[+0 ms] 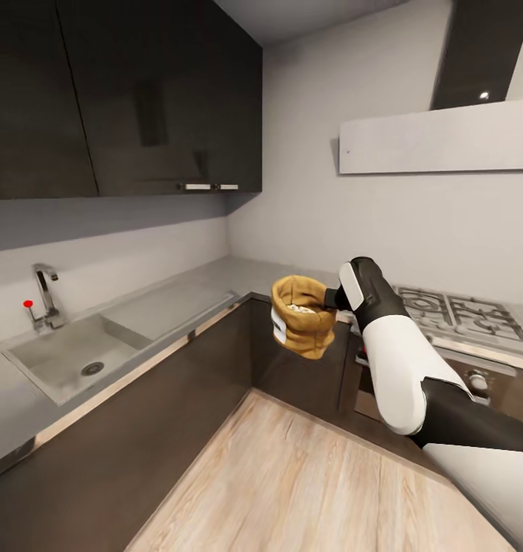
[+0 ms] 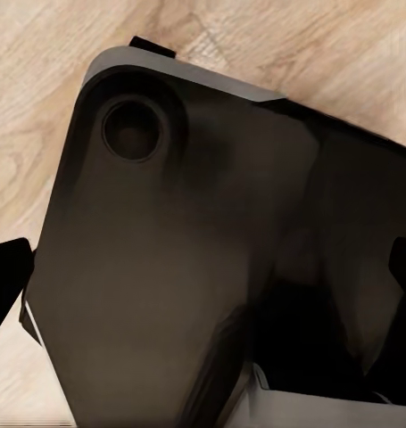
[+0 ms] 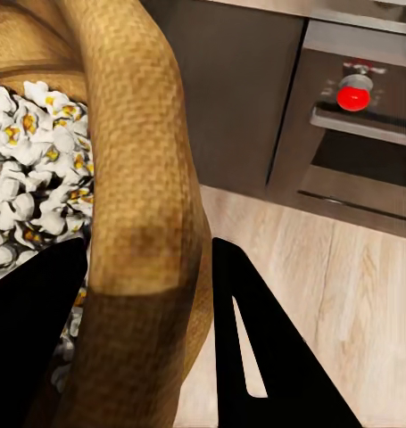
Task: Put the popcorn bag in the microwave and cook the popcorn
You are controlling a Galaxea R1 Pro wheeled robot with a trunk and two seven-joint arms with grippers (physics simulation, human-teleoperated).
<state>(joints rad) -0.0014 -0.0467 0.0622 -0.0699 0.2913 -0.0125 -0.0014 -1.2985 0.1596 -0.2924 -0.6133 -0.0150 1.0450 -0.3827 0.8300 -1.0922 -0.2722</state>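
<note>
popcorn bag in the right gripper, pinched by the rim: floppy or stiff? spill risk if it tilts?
Probably soft: the popcorn bag looks like woven cloth with a rolled rim and creased sides, so the wall may buckle under the right gripper. Likely light, since it hangs from that one pinch. The popcorn sits heaped near the open top, so tilting could well spill it.

A sink [image 1: 58, 360] with a tap [image 1: 45, 295] sits above wooden flooring [image 1: 292, 483].
</note>
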